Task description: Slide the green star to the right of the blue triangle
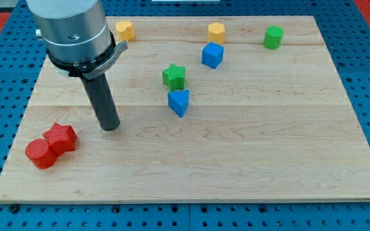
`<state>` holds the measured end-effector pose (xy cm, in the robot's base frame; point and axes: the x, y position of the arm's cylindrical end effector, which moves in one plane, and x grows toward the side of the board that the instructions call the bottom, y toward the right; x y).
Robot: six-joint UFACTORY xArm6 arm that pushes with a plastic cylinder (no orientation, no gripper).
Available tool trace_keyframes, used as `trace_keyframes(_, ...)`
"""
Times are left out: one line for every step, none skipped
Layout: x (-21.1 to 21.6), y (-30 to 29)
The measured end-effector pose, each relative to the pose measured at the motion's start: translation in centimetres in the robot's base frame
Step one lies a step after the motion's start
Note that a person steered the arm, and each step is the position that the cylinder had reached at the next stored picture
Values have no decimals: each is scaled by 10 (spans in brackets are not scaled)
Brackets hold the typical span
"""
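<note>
The green star [174,76] sits near the board's middle, just above the blue triangle [178,102] and almost touching it. My tip [110,127] rests on the board well to the view's left of both, about a hundred pixels from the triangle and slightly lower. The dark rod rises from the tip to the grey arm body at the view's top left. Nothing touches the tip.
A red star [61,137] and a red cylinder [40,153] lie at the lower left, close to my tip. A blue cube [212,55], two yellow blocks [125,29] [216,31] and a green block [273,36] sit along the top. The wooden board [268,154] has edges all round.
</note>
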<state>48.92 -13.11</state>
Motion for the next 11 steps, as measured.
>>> trace_keyframes(-6, -1)
trace_keyframes(-15, 0)
trace_keyframes(-52, 11)
trace_keyframes(-97, 12)
trace_keyframes(-114, 38)
trace_keyframes(-128, 57)
trace_keyframes(-137, 82)
trace_keyframes(-97, 131)
trace_keyframes(-75, 157)
trace_keyframes(-73, 167)
trace_keyframes(-42, 170)
